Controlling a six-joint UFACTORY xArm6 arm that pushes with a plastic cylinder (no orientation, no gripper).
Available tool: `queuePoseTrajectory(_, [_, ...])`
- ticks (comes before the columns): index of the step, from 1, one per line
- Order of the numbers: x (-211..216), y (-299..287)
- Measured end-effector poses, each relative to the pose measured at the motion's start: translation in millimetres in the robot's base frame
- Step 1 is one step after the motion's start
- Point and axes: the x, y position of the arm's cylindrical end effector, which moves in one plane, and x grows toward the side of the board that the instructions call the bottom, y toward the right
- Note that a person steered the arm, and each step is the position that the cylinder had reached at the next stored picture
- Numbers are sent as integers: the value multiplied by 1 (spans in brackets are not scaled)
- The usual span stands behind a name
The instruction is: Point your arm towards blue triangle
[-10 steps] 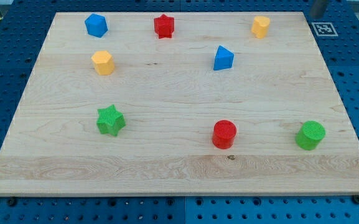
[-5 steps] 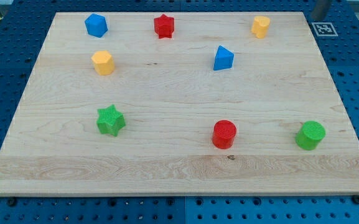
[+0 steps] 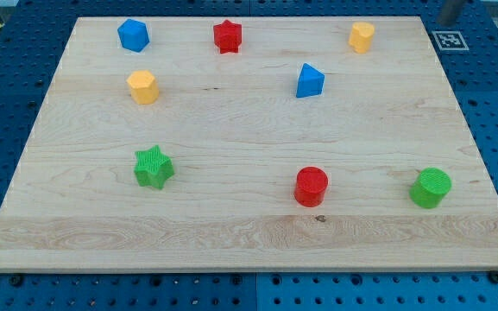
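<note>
The blue triangle (image 3: 309, 80) sits on the wooden board (image 3: 249, 216) right of centre in the upper half. My tip (image 3: 445, 19) shows only as a short grey rod end at the view's top right corner, just off the board's corner. It is far to the right of and above the blue triangle and touches no block.
A blue cube, a red star (image 3: 227, 36) and a yellow block (image 3: 362, 37) line the top. Another yellow block (image 3: 143, 87) is at the left. A green star (image 3: 153, 167), a red cylinder (image 3: 311, 186) and a green cylinder (image 3: 430, 187) lie lower. A marker tag (image 3: 450, 40) lies beside the tip.
The rod end at the top right corner has shifted slightly to the right. No block has moved.
</note>
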Motion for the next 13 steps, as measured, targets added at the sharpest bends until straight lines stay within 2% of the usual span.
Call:
queuePoseTrajectory(12, [-5, 26])
queuePoseTrajectory(13, [24, 26])
